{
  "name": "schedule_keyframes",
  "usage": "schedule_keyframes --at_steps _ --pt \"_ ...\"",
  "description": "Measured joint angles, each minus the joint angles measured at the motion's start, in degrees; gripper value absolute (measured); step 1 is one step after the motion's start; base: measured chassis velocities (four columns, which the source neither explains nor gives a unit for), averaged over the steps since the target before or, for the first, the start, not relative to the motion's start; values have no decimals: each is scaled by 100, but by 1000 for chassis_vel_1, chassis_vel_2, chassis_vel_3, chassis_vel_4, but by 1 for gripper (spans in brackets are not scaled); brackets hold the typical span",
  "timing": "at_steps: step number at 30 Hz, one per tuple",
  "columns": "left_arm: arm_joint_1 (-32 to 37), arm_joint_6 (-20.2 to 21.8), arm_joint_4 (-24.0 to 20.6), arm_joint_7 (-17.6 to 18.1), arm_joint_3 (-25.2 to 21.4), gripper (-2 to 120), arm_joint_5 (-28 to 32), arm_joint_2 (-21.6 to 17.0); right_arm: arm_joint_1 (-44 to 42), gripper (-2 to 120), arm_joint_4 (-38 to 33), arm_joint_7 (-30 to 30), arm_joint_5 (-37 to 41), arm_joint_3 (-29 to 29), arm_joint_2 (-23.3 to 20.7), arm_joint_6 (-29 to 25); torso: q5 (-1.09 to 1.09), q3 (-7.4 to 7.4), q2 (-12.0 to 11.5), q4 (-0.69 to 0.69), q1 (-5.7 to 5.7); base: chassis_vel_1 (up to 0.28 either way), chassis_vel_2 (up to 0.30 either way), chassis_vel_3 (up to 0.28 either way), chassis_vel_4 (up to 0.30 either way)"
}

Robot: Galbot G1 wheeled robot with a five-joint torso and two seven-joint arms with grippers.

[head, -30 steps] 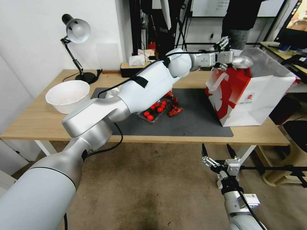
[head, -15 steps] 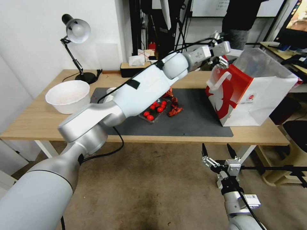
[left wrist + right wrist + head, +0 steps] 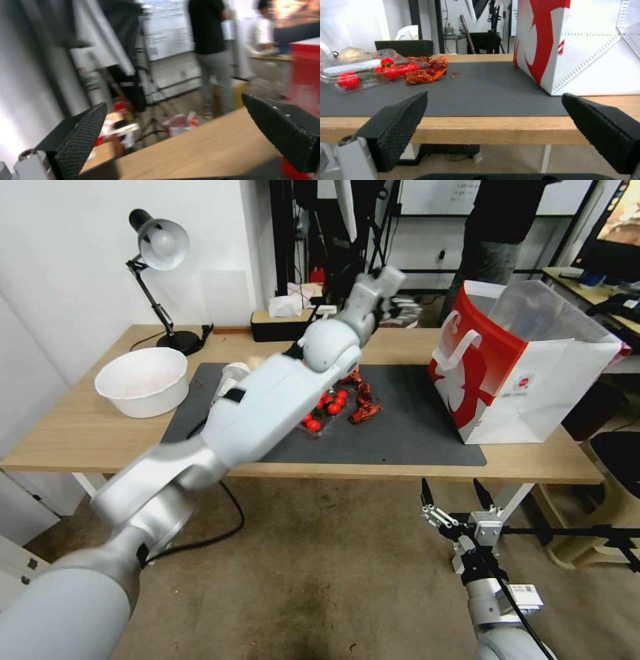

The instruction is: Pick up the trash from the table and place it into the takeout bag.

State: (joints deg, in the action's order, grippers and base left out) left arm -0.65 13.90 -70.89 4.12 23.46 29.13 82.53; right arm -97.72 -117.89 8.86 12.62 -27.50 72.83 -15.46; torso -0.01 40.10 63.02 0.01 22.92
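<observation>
The left claw (image 3: 393, 303) hangs high over the far edge of the surface (image 3: 80, 430), its fingers (image 3: 83, 135) spread and holding nothing (the takeout bag (image 3: 527, 373) stands well off to its right on the dark mat (image 3: 400, 433)). A clear tray of red fruit (image 3: 323, 413) lies mid-mat, a white bowl (image 3: 142, 380) to the left. The right claw (image 3: 453, 500) waits in front of the surface's front edge, spread wide.

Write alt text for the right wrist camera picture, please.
The open right gripper is in front of the wooden table edge. On the dark grey mat stand a red and white takeout bag and a clear tray of red tomatoes.
</observation>
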Motion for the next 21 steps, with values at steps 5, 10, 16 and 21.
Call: schedule_keyframes --at_steps 5,10,16,21 --pt "862 768 -1149 2152 -519 100 655 -361 1 100 3 1 -1 10 -4 9 0 0 0 0 0 0 0 0 0" --pt "1407 450 -1603 3158 -817 100 623 -570 -7 100 -4 1 -3 18 -13 12 0 0 0 -2 -1 0 0 0 0" --pt "2190 109 -2287 3266 -1149 100 642 -1110 -8 100 1 1 -3 28 -18 12 1 -1 1 -1 0 0 0 0 0" --pt "3129 85 -2955 3304 -1657 100 545 -1542 -28 100 -2 1 -5 40 -22 11 0 0 0 -1 -1 0 0 0 0"
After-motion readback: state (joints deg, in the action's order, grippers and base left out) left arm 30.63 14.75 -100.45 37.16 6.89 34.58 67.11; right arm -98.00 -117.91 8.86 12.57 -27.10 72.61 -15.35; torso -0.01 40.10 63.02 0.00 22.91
